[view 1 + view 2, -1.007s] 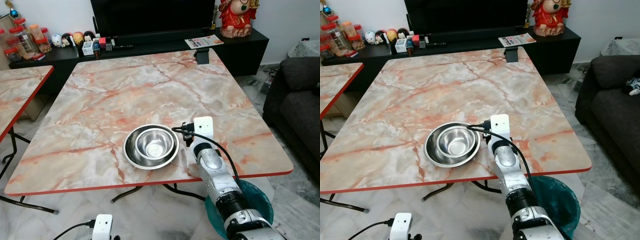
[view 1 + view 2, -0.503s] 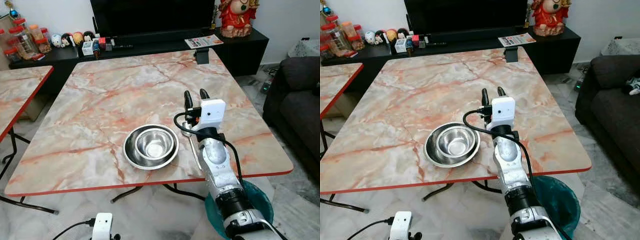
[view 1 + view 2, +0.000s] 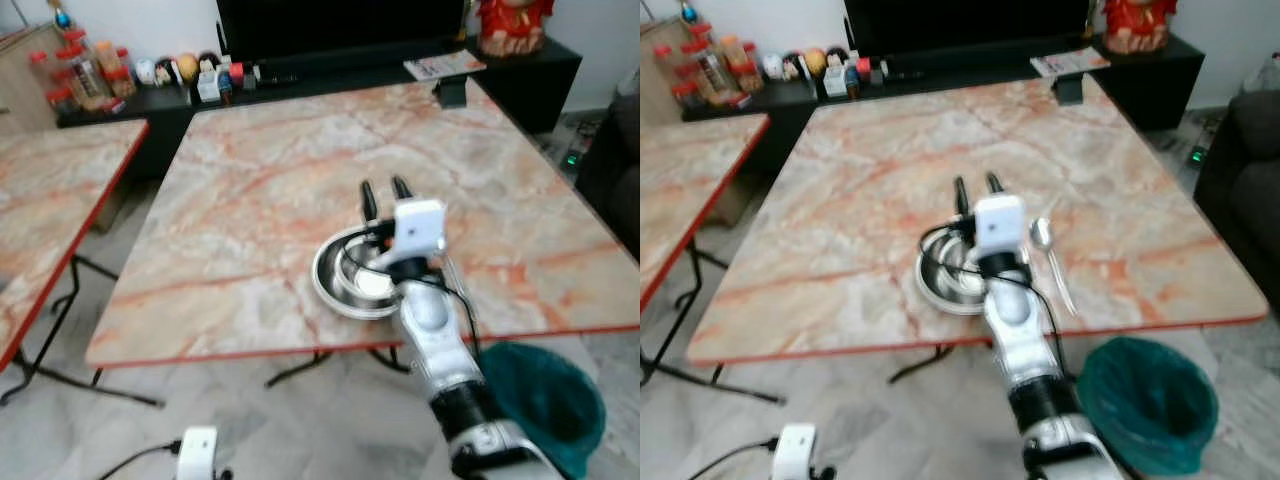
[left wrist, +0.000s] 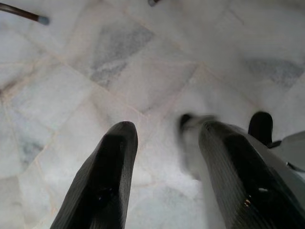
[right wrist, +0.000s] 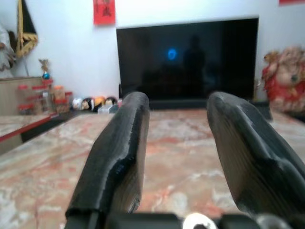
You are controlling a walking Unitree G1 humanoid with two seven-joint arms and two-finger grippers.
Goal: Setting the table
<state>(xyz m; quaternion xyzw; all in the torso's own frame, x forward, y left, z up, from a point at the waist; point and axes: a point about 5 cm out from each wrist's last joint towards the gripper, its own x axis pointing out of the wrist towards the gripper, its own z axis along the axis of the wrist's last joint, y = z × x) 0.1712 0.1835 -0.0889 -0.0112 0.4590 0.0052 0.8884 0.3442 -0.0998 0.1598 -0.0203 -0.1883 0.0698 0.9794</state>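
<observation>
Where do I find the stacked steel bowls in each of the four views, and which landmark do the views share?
Left eye view: steel bowls near the front edge of the table, partly behind the right gripper.
Right eye view: same spot, left of the spoon.
Left wrist view: aims at floor tiles, past the left gripper.
Right wrist view: aims over the table at the television, the landmark shared with both eye views.

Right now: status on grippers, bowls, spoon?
Right gripper open, empty, raised above the table past the bowls. Left gripper open, hanging over the floor. Nested steel bowls near the front edge, spoon beside them on the right. Nothing in the way.
</observation>
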